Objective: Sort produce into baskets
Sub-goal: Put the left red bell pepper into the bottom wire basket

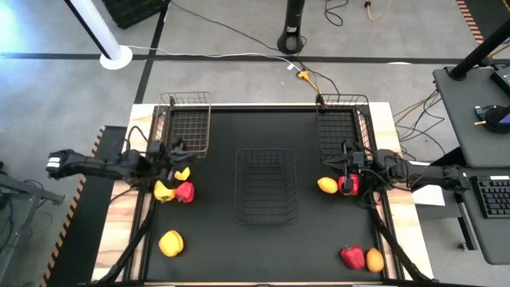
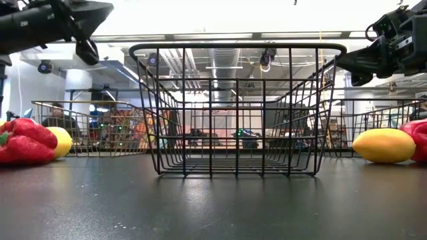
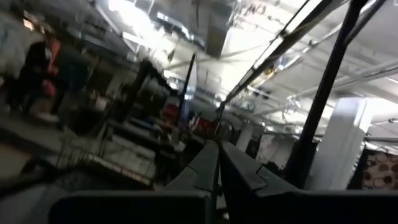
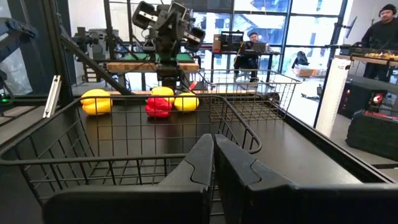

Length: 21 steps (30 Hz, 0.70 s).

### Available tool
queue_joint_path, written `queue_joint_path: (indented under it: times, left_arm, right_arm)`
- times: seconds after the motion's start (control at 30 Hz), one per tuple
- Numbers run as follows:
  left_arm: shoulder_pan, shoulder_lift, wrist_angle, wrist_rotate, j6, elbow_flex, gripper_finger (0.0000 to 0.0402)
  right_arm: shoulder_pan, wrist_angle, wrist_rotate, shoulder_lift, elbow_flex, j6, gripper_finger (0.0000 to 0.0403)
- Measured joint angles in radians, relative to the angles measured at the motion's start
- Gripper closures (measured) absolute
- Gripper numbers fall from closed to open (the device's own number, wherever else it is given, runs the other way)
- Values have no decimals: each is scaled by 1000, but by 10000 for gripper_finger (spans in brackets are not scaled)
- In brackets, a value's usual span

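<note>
Three wire baskets stand on the black table: a dark one [image 1: 186, 123] at the far left, a dark one [image 1: 343, 127] at the far right and a dark one [image 1: 267, 185] in the middle. My left gripper [image 1: 179, 151] is shut and empty, raised above two yellow peppers [image 1: 163, 190] and a red pepper [image 1: 185, 191]. My right gripper [image 1: 348, 157] is shut and empty, raised above an orange fruit [image 1: 327, 186] and a red pepper [image 1: 348, 185]. Another yellow piece [image 1: 171, 242] lies near left. A red pepper [image 1: 351, 256] and an orange fruit [image 1: 374, 259] lie near right.
The middle basket [image 2: 237, 110] fills the centre of the low view, with produce on either side of it. Both arms [image 2: 47, 20] [image 2: 387, 47] hang above table height. The right wrist view looks over the middle basket's rim [image 4: 124, 155] toward the left arm [image 4: 168, 25]. People sit beyond the table.
</note>
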<state>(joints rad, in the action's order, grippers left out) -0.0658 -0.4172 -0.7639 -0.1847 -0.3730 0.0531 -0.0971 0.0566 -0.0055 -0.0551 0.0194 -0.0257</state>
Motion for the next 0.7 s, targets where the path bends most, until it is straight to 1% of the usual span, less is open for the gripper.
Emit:
queue_joint_path:
  times: [0.1, 0.17, 0.2, 0.27, 0.33, 0.4, 0.43, 0.53, 0.7]
  left_arm:
    - [0, -40, 116, 84, -38, 73, 401]
    - [0, -64, 251, 124, -13, 161, 401]
    - [0, -76, 336, 119, 18, 214, 401]
    - [3, -104, 535, 73, 100, 336, 401]
    - [3, -144, 740, -26, 168, 456, 401]
    - [4, -191, 912, -120, 181, 562, 401]
    - [5, -217, 994, -146, 177, 611, 401]
    - [-9, -286, 1191, -132, 85, 734, 401]
    - [-83, -393, 1540, 2, -155, 873, 401]
  right_arm:
    - [0, 0, 0, 0, 0, 0, 393]
    - [0, 0, 0, 0, 0, 0, 393]
    - [0, 0, 0, 0, 0, 0, 393]
    - [0, 0, 0, 0, 0, 0, 393]
    - [0, 0, 0, 0, 0, 0, 393]
    - [0, 0, 0, 0, 0, 0, 393]
    - [0, 0, 0, 0, 0, 0, 393]
    - [0, 0, 0, 0, 0, 0, 393]
    - [0, 0, 0, 0, 0, 0, 393]
